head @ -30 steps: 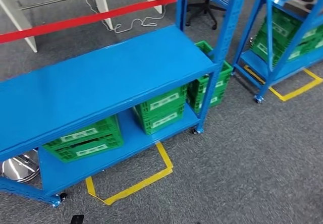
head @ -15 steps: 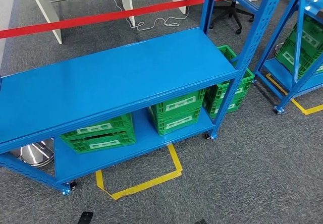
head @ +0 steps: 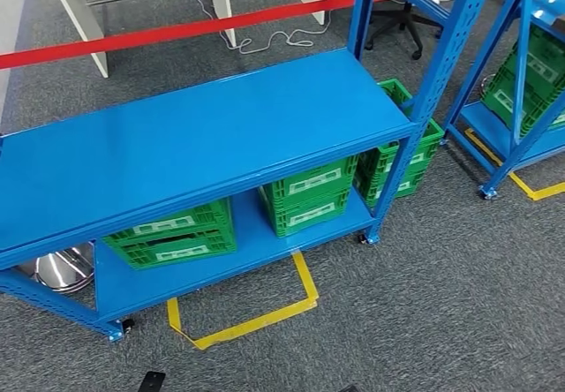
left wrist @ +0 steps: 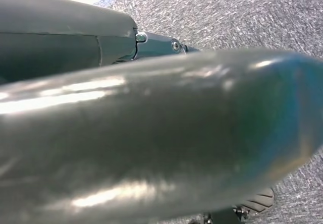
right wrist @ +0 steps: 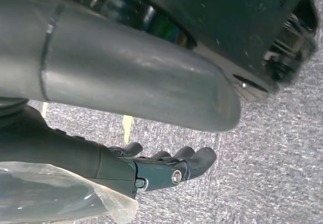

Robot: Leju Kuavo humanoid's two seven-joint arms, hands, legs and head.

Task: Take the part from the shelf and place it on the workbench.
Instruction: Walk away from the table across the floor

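Note:
A low blue shelf unit (head: 199, 145) stands ahead in the head view, its top board bare. Green crates (head: 310, 193) sit on its lower board. No loose part can be made out on it. My left hand (left wrist: 152, 133) hangs over grey carpet, the thick thumb close to the lens, a dark finger stretched out behind it, nothing in it. My right hand (right wrist: 171, 168) also hangs over the carpet, with its fingers (right wrist: 198, 158) stretched out and only floor between them and the thumb (right wrist: 133, 77). A clear plastic film (right wrist: 57, 193) lies against the right hand near the wrist; what it wraps is unclear.
A second blue rack (head: 520, 101) with green crates stands at the right. A red barrier band (head: 199, 26) runs behind the shelf, with white table legs and an office chair beyond. Yellow floor tape (head: 253, 321) marks the carpet in front. A shiny steel base (head: 60, 268) sits at the left.
The camera swung left during the first half second, so the whole scene slid right and the second rack moved toward the edge. Since then the picture has held still.

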